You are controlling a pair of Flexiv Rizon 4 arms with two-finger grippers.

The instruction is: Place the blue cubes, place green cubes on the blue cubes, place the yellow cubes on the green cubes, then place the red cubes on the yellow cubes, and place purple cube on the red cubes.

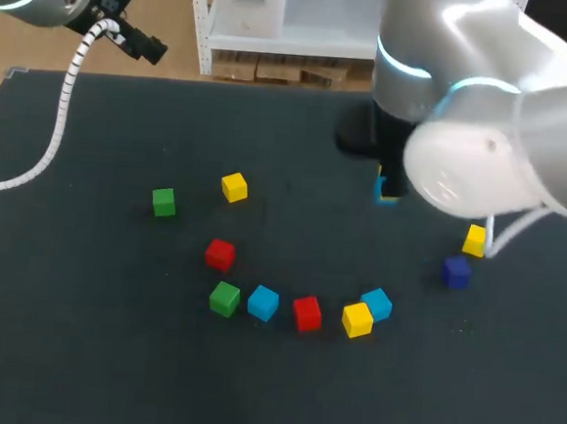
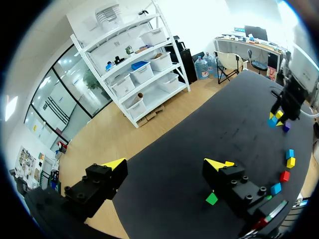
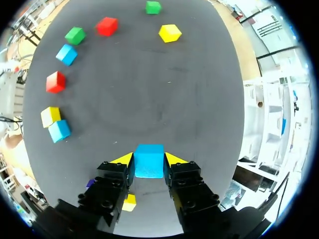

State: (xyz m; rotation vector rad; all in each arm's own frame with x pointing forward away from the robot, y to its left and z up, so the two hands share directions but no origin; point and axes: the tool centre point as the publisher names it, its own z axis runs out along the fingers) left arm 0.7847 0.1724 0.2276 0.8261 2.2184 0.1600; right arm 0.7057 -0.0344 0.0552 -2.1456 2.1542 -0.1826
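Head view: the right arm [image 1: 486, 140] hangs over the far middle of the desk [image 1: 76, 353], a blue cube [image 1: 387, 190] peeking out beneath it. Left wrist view: left jaws gape wide, holding nothing. Right wrist view: right jaws grip that blue cube from both sides.

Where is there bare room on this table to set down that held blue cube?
The biggest bare patch is the middle of the table, between the far yellow cube, the held blue cube and the curved row nearer the robot. The strip between that row and the near edge is bare too. Crowded: the row itself, from green cube to blue cube.
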